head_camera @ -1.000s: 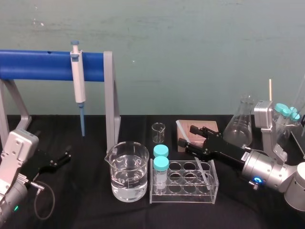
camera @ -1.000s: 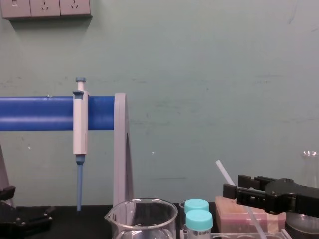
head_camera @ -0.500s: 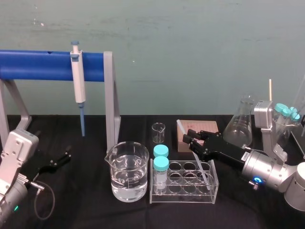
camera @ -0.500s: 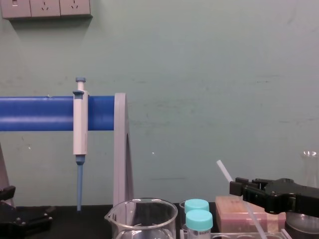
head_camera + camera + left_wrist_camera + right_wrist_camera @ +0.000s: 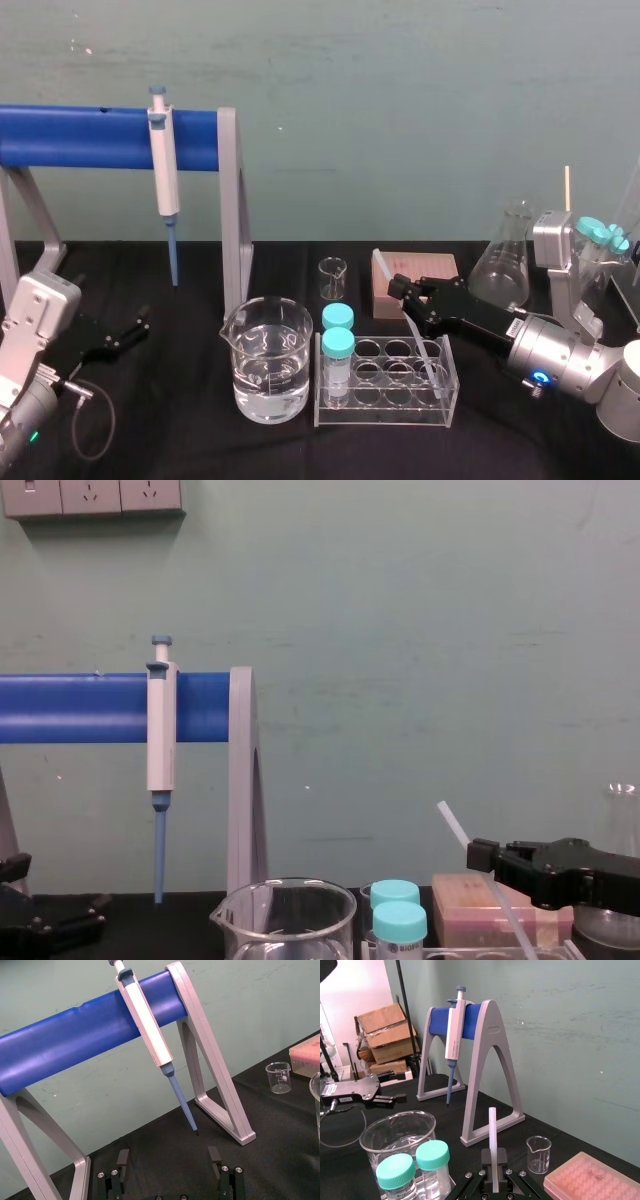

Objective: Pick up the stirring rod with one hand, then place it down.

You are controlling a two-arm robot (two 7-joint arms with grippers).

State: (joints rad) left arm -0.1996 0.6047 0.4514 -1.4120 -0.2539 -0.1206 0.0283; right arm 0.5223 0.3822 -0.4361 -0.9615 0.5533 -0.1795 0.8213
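Going big to small: black table (image 5: 180, 440), with the blue pipette stand (image 5: 100, 135) way over on the left side. The right arm reaches in from the right, across the clear tube rack (image 5: 385, 405).

The left hand (image 5: 128, 333) sits parked low on the left with its fingers spread and nothing in them, well apart from everything that matters.

The right hand (image 5: 408, 298) is the one doing the job. It's closed around the stirring rod (image 5: 380, 262), and in the right wrist view the rod (image 5: 492, 1130) stands straight up out of the pinched fingers.

The bit that matters for setting it down: the rod's long axis is tilted, not flat. The top end points up and left toward the pink tip box (image 5: 430, 265), while the lower end slants down to the right into the rack. I can't tell if it's touching the bottom. My guess is it has to clear the rack first.
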